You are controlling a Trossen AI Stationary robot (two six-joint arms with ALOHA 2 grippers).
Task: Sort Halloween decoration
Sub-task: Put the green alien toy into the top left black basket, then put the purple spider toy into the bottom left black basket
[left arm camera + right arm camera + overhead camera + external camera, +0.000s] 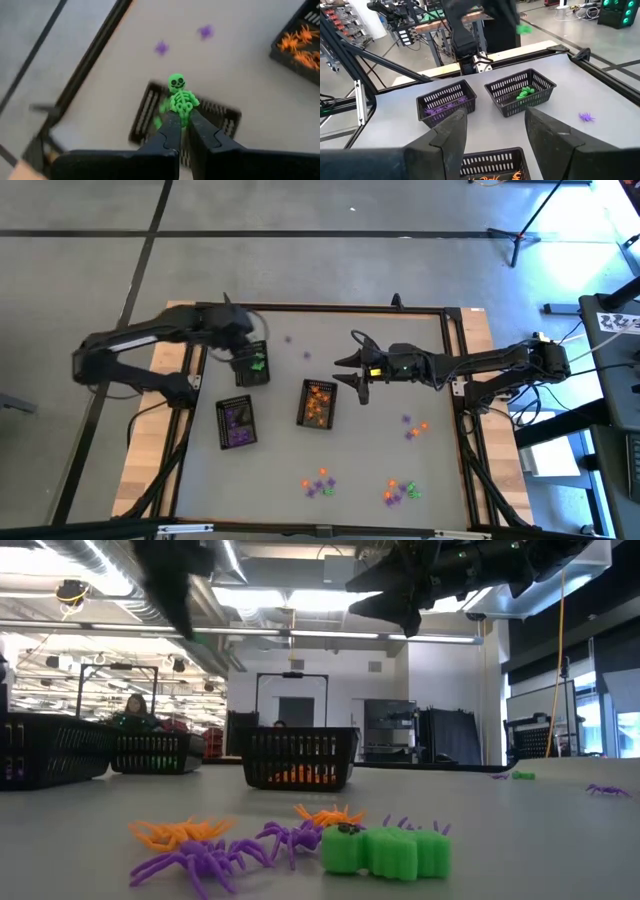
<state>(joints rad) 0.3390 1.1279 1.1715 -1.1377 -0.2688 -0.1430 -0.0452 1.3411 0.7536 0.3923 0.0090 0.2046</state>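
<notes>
Bright ceiling strip lights (270,595) glare in the low view, foreground trinkets look soft, and the left wrist view's edges smear with blur.

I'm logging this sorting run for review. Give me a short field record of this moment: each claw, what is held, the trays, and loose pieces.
left claw: shut on a green skeleton, above the green tray
right claw: open, empty, above the orange tray
purple tray: holds purple trinkets
orange tray contents: orange trinkets
green tray contents: green trinkets
loose trinkets: orange, purple and green pieces in clusters near the table's front edge and right side; two purple ones behind the trays
</notes>
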